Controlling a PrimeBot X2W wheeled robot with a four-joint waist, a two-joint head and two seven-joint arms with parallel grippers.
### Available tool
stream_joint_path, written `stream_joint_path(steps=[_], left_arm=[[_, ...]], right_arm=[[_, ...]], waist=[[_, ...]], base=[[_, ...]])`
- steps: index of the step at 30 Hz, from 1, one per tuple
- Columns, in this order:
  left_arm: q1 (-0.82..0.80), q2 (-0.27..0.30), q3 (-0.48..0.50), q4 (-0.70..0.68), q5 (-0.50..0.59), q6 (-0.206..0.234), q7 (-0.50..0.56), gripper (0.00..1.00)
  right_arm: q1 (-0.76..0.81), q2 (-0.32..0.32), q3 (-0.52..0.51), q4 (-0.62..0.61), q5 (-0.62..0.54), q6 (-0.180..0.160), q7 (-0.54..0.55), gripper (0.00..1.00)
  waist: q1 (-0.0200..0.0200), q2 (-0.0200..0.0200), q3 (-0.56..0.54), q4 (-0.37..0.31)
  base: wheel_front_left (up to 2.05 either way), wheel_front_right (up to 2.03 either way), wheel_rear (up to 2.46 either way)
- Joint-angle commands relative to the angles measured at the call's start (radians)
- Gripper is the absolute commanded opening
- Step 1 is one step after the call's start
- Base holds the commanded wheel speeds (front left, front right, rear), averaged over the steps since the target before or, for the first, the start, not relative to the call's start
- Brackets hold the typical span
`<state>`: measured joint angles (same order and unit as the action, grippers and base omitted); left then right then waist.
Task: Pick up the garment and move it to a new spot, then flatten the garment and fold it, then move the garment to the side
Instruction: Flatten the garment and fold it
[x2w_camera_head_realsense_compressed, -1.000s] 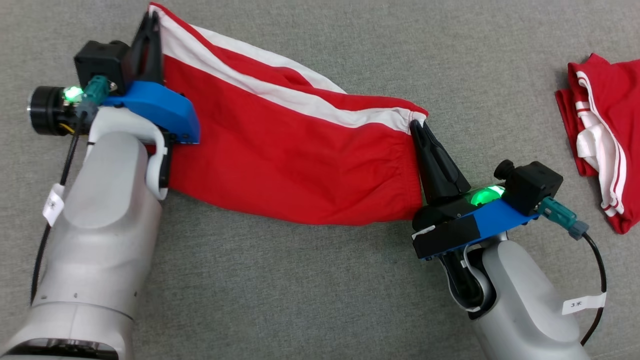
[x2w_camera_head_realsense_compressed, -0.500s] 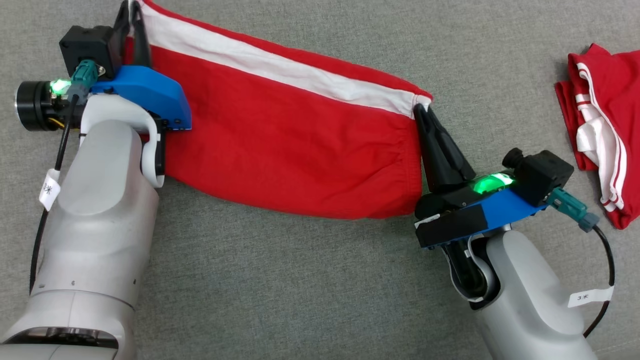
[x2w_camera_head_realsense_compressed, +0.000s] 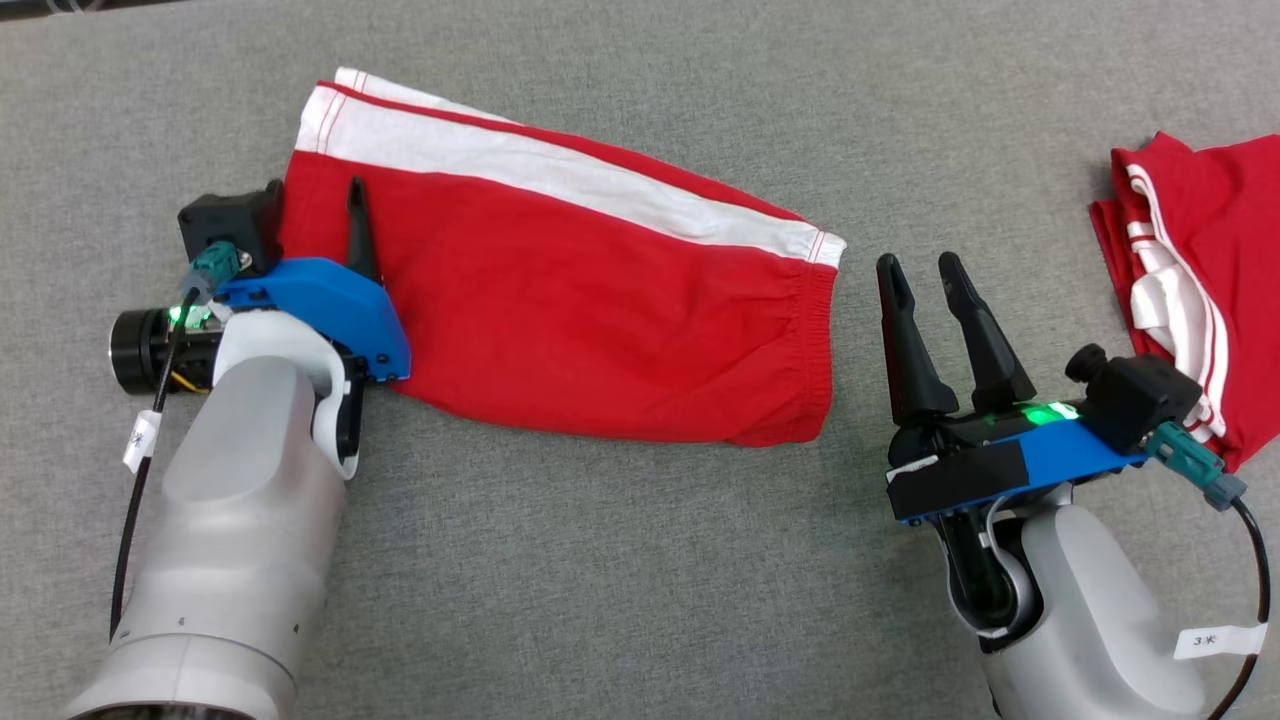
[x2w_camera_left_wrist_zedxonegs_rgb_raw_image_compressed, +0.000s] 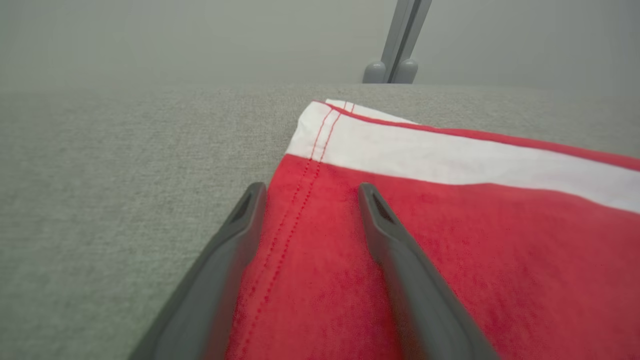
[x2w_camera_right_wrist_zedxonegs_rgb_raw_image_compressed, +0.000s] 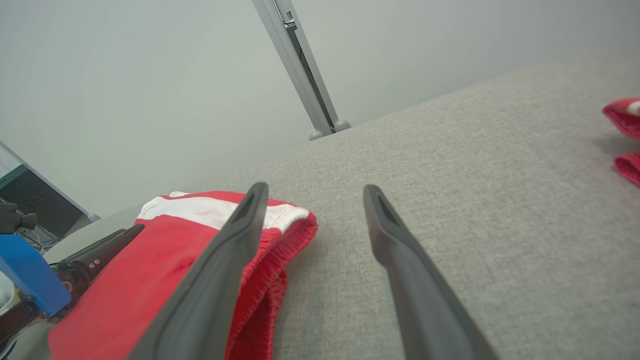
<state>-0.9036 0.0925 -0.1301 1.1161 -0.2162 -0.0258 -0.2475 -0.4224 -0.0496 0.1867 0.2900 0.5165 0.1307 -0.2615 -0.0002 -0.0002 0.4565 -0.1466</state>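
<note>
Two grippers: both have their fingers spread, and neither holds anything.
Left gripper (x2w_camera_left_wrist_zedxonegs_rgb_raw_image_compressed: 311, 194): open. One finger lies over the red cloth. The other runs along the stitched hem, over the grey surface. Whether either finger presses on the fabric cannot be told.
Right gripper (x2w_camera_head_realsense_compressed: 920, 268): open, with only bare surface between its fingers.
Garment (x2w_camera_head_realsense_compressed: 600, 300): red with a white stripe, lying flat and spread out. It reaches from under the Left gripper's fingers across towards the Right gripper. Its gathered elastic end is just beside that gripper's inner finger, with a gap between them.
White stripe (x2w_camera_head_realsense_compressed: 560, 170): runs along the garment's far edge, beyond the fingertips of the Left gripper.
Second red garment (x2w_camera_head_realsense_compressed: 1215, 220): crumpled, with white trim, on the outer side of the Right gripper near its wrist and well apart from the flat garment.
Surface (x2w_camera_head_realsense_compressed: 600, 580): grey woven cloth under both grippers and both garments.
</note>
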Motion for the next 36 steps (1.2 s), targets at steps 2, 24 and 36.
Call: stream_joint_path(steps=[2, 24, 36], left_arm=[[0.012, 0.012, -0.002, 0.057, -0.001, 0.009, 0.018, 1.00], [0.088, 0.013, -0.036, 0.172, -0.038, -0.050, 0.108, 0.00], [0.267, -0.029, -0.036, 0.136, -0.074, -0.013, -0.005, 1.00]], right_arm=[[0.022, -0.003, -0.006, 0.004, -0.007, 0.000, -0.005, 1.00], [0.076, -0.003, 0.009, 0.032, -0.022, 0.000, -0.005, 1.00], [0.112, -0.004, 0.031, 0.153, -0.075, 0.000, -0.005, 1.00]], waist=[[0.0002, 0.0002, -0.017, -0.006], [0.0002, 0.0002, -0.132, 0.014], [0.0002, 0.0002, -0.239, 0.135]], base=[[0.00, 0.00, 0.00], [0.00, 0.00, 0.00], [0.00, 0.00, 0.00]])
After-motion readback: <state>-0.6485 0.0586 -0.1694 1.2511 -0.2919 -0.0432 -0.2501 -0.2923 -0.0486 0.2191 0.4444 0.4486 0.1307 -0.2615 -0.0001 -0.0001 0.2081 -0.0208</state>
